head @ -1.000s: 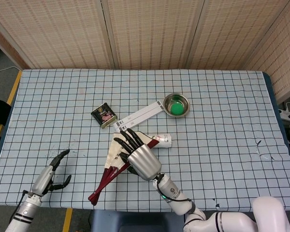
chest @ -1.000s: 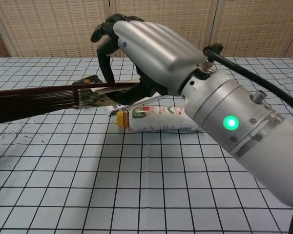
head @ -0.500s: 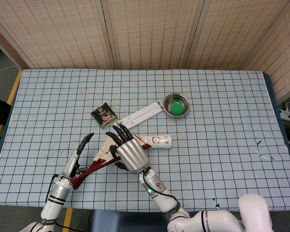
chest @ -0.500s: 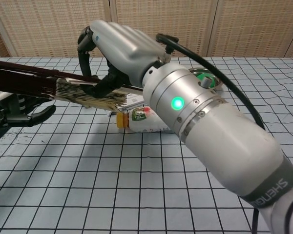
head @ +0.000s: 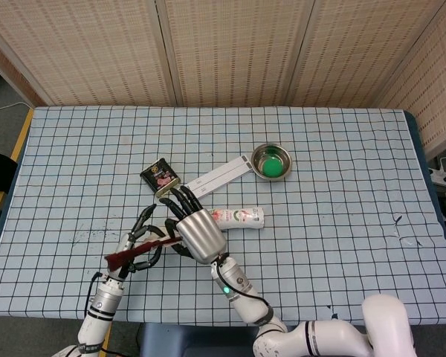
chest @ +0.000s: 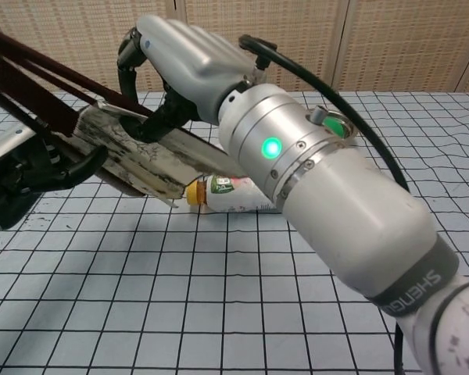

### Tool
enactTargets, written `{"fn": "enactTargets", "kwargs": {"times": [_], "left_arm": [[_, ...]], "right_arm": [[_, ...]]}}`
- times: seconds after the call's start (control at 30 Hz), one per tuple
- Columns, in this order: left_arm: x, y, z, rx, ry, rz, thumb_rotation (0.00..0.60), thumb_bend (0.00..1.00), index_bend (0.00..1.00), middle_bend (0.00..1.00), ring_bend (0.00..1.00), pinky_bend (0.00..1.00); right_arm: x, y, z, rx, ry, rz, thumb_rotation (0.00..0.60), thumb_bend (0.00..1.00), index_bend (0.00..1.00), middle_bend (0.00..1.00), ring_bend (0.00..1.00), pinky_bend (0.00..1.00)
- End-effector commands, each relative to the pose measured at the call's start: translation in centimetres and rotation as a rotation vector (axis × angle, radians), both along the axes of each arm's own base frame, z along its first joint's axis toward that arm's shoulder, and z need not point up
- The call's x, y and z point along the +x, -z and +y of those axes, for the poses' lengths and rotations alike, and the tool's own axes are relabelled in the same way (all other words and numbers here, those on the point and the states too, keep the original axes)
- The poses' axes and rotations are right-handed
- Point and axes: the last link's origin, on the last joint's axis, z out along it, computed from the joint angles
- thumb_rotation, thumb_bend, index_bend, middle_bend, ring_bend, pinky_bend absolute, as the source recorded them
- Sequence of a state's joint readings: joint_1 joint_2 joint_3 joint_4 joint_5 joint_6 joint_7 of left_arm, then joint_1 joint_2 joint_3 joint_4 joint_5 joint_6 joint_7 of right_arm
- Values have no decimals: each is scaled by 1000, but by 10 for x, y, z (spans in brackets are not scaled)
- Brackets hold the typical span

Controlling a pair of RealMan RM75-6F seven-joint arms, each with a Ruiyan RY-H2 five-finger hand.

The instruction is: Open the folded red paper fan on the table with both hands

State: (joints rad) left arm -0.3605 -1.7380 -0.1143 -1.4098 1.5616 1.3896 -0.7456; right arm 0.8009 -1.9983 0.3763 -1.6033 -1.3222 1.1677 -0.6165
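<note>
Red paper fan (head: 137,253) lifted, folded, gripped by right hand (head: 197,234) & left hand (head: 137,242); next: spread ribs apart.

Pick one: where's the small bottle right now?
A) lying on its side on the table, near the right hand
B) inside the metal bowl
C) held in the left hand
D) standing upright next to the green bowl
A: the bottle lies flat on the checked cloth just past the right hand, apart from the metal bowl; the chest view shows it on its side below the fan.
</note>
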Motion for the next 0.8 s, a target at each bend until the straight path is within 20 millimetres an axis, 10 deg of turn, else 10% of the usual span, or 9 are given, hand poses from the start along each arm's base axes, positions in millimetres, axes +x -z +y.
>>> {"fn": "enactTargets", "kwargs": {"times": [0.03,0.8], "left_arm": [[-3,1,1,47,-46,9,600,624,819,132,0,3],[-38,-11,30,211,-182,168,600,582,771,215,10,10]], "right_arm": [[-2,-2,0,-1,-1,-1,600,703,779,155,0,0],[-35,-59,8,-147,-138,54,600,704,779,156,0,0]]}}
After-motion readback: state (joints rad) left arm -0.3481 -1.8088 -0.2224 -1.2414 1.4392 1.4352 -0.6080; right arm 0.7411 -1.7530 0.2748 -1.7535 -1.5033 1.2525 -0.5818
